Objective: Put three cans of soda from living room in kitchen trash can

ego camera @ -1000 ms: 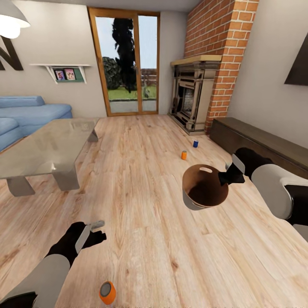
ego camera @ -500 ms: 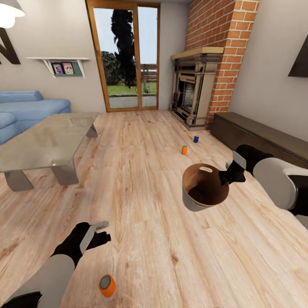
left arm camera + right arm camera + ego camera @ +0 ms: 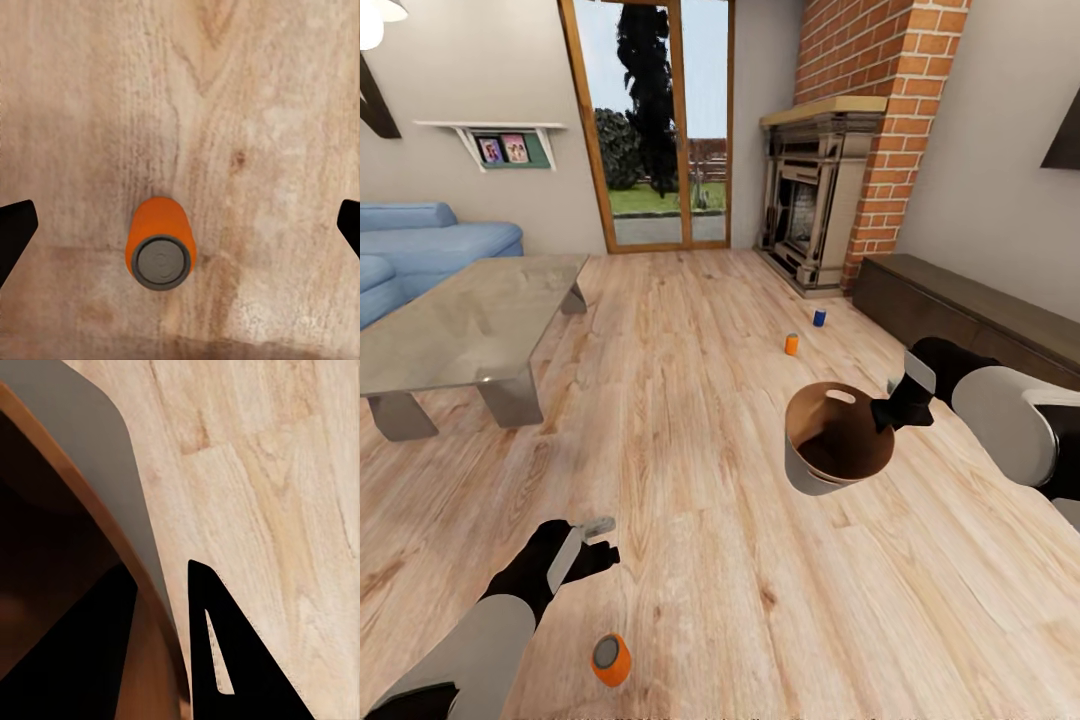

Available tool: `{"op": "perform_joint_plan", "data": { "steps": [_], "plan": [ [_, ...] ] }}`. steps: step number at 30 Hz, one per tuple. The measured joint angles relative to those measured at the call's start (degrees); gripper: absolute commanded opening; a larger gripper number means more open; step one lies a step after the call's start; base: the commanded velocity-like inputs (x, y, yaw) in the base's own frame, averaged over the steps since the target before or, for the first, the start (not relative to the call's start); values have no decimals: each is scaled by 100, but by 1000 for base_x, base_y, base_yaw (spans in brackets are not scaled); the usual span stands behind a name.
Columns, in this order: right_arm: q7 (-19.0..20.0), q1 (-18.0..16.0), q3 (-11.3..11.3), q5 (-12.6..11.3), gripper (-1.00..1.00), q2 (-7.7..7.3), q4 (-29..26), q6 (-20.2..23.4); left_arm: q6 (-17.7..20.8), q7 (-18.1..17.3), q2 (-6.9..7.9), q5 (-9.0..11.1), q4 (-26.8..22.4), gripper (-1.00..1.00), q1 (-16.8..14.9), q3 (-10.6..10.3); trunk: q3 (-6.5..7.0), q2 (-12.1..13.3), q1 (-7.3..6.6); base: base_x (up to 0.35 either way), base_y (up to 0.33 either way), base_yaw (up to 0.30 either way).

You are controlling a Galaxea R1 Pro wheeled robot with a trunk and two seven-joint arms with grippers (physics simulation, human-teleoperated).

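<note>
While the near orange can stands upright on the wood floor between my left claw's wide-open tips, my right claw pinches the trash can's rim (wrist view: one finger inside, one outside). Two far cans look tiny. My camera has shifted slightly since before.

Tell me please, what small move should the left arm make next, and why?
Probably lower the left gripper straight down over the nearest orange can. In the left wrist view the can stands upright on the wood floor, between the wide-open fingertips and not yet touched. The right gripper already grips the trash can by its rim, ready to receive it.
</note>
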Motion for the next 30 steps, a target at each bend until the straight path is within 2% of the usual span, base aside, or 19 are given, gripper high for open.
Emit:
{"op": "perform_joint_plan", "data": {
  "steps": [8, 24, 26, 30],
  "plan": [
    [-5, 23, 9, 20, -100, -5, 3, -1, -8, 2, 0, -1, 7, 100, 0, 0, -72, 0, 0, 0, 0, 0],
    [0, 41, -60, -11, -100, -5, -7, 0, -9, 3, 0, -3, 11, 100, 0, -1, -503, -639, 351, 0, 0, 0],
    [0, 42, -62, -12, -100, -5, -7, 0, -9, 2, 0, -3, 11, 100, 0, -1, -565, -643, 357, 0, 0, 0],
    [-6, 43, -29, 25, -100, -5, -7, -1, -9, 8, 0, 1, 10, 100, 0, -1, -602, -644, 356, 0, 0, 0]
  ]
}}
